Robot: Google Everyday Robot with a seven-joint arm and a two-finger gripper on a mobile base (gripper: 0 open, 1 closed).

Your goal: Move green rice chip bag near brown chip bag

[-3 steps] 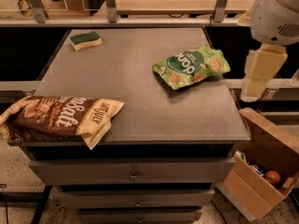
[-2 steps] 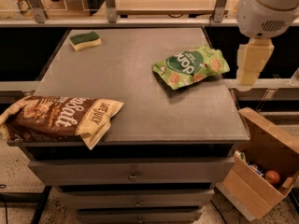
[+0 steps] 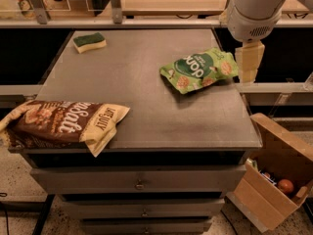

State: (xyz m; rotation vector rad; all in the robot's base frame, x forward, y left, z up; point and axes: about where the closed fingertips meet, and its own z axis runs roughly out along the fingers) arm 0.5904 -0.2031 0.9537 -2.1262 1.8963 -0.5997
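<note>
The green rice chip bag (image 3: 199, 70) lies flat on the right part of the grey cabinet top (image 3: 146, 102). The brown chip bag (image 3: 63, 123) lies at the front left corner, hanging slightly over the left edge. My gripper (image 3: 248, 62) hangs from the white arm at the top right, just off the right edge of the cabinet top, beside the green bag's right end and not touching it.
A green-and-yellow sponge (image 3: 89, 41) sits at the back left of the cabinet top. An open cardboard box (image 3: 274, 175) with small items stands on the floor at the lower right. Drawers (image 3: 139, 184) run below the top. A shelf rail runs along the back.
The arm and gripper have moved left and toward the back, closing in on the green bag's right end. The bags and sponge have not moved.
</note>
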